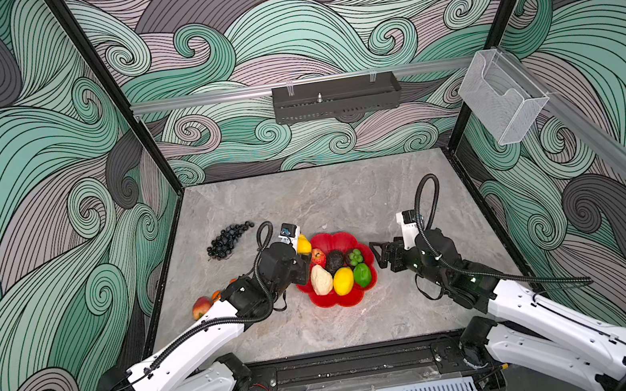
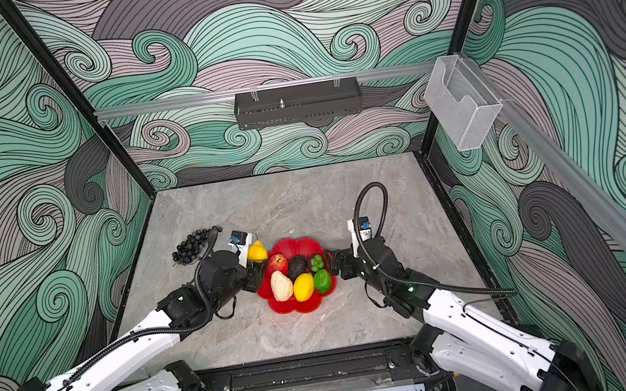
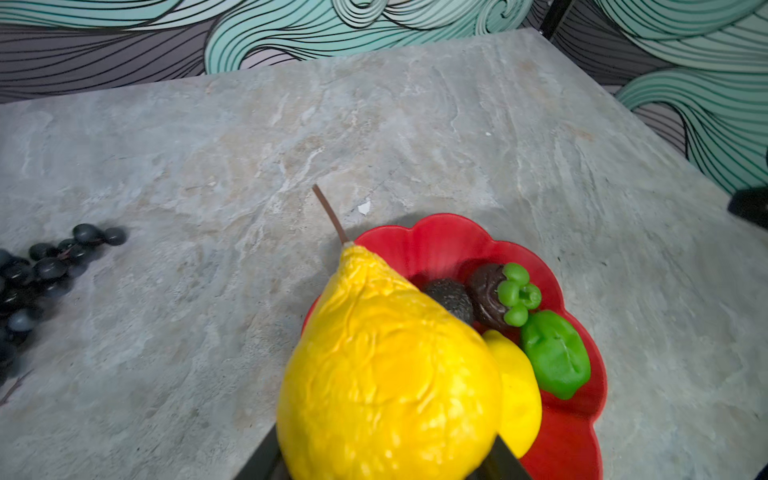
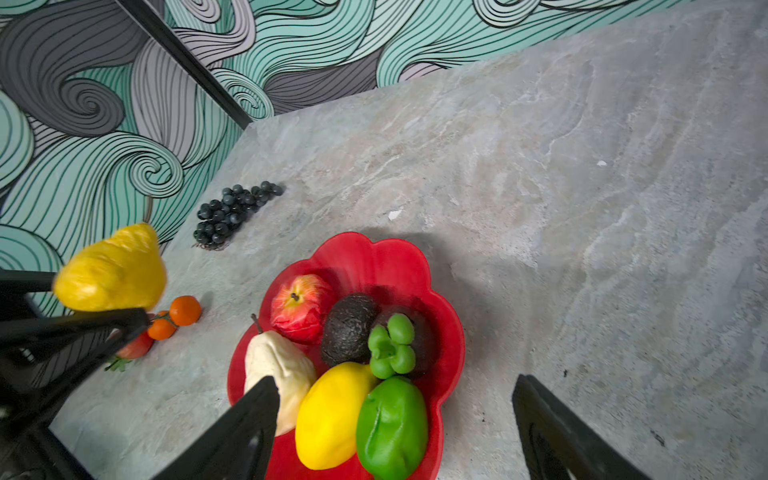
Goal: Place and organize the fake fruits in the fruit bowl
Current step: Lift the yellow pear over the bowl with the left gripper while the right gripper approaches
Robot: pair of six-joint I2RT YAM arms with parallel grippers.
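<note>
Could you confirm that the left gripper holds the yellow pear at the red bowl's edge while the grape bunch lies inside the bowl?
No: both top views show the grape bunch on the table, apart from the red bowl. The left gripper does hold the yellow pear.

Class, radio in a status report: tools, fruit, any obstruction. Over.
Left tool shut on yellow pear at fruit bowl rim. Right tool open, empty, beside bowl. Grapes, oranges on table. Bowl's far side bare.
</note>
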